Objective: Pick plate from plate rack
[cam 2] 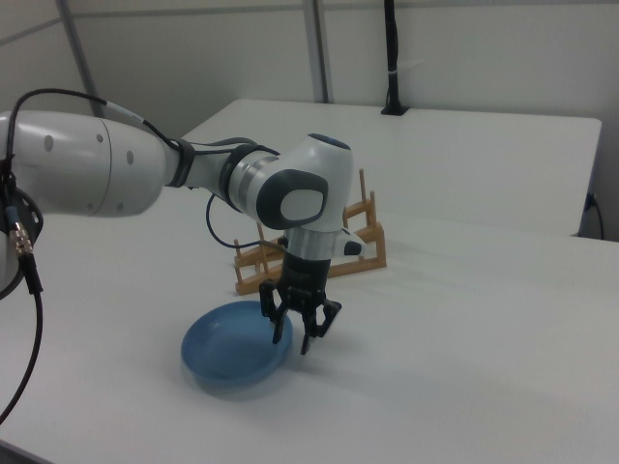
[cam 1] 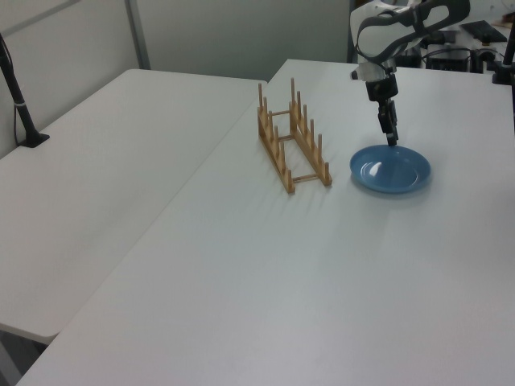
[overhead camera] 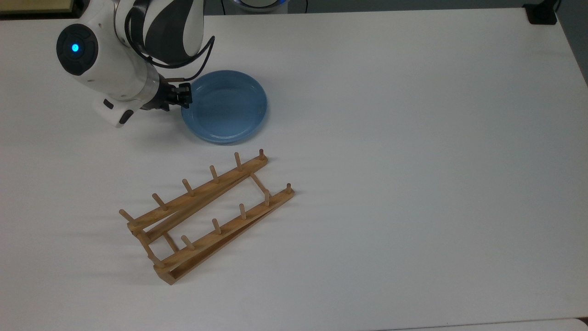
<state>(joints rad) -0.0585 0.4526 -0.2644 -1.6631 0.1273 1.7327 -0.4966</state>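
In the top view the plate [overhead camera: 225, 106] lies flat on the table [overhead camera: 413, 138], off the plate rack [overhead camera: 206, 214], the gripper [overhead camera: 185, 95] at its left rim; the right view shows its fingers [cam 2: 280, 329] parted astride that rim, gripping nothing.

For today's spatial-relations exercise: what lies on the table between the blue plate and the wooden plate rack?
Nothing: in the top view, bare white table separates the plate from the plate rack.

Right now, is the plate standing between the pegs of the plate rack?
No. In the top view the plate lies flat on the table, apart from the plate rack, whose pegs hold nothing.
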